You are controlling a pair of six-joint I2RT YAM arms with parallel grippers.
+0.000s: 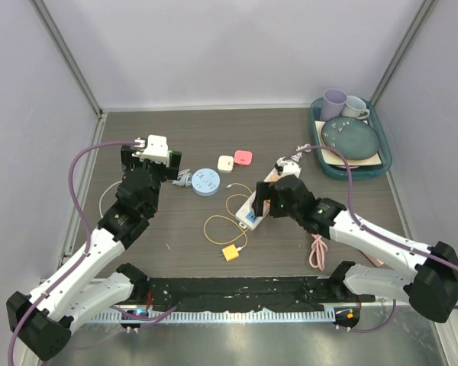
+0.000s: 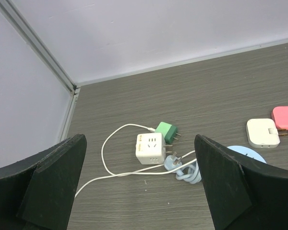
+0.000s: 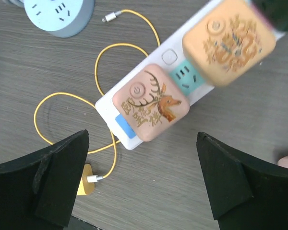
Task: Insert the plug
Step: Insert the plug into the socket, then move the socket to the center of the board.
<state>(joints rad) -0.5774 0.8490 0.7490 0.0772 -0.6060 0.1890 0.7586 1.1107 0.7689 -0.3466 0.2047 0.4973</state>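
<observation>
Misalignment worries us most: our left gripper (image 2: 138, 143) and right gripper (image 3: 143, 134) both hang with fingers spread, holding nothing. The pale blue plug (image 2: 173, 162) lies on the table (image 2: 206, 86) just beside the white cube socket (image 2: 150, 148), below the left gripper. A skewed pinch could tilt its prongs, and the unbraced cube may slide when pushed.

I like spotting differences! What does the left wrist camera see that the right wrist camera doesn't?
Only the left wrist camera sees the white cube socket, the green plug and the pink charger. Only the right wrist camera sees the power strip, its deer plug and most of the yellow cable. Both see the round blue socket and the wooden table.
</observation>
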